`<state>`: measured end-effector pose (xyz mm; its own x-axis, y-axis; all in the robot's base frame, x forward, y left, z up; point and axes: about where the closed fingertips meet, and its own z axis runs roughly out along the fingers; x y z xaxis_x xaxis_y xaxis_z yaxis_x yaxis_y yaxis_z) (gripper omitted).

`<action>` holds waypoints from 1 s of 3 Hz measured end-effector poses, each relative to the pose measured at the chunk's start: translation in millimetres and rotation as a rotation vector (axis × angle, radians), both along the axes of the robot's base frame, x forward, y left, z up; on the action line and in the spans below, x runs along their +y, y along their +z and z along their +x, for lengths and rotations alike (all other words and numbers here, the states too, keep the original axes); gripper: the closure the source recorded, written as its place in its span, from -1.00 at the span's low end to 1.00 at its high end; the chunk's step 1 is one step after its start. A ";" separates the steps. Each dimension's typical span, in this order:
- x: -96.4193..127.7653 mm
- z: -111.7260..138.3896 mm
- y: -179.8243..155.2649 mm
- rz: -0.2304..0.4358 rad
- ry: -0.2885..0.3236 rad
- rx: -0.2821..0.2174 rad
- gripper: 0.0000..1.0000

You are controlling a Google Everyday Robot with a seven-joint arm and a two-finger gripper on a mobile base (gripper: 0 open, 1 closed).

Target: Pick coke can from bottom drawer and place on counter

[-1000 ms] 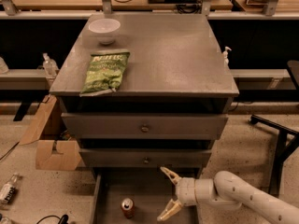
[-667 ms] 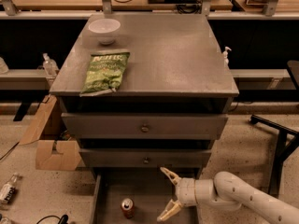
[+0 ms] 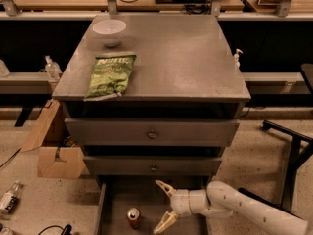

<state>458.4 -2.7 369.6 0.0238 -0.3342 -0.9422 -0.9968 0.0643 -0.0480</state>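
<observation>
coke can [image 3: 133, 217] upright in bottom drawer [image 3: 116, 203], gripper [image 3: 157, 207] beside, fingers [image 3: 166, 188] spread

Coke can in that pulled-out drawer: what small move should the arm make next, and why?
Probably slide the gripper sideways toward the coke can until its open jaws straddle it. The can stands upright on the floor of the bottom drawer, just beside the gripper but apart from it, and nothing is gripped yet.
</observation>
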 end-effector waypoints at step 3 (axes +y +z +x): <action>56.7 -1.7 -96.8 0.047 0.103 -0.015 -1.00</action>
<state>456.6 53.9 272.8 0.0699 -0.2849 -0.9560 -0.9974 -0.0364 -0.0621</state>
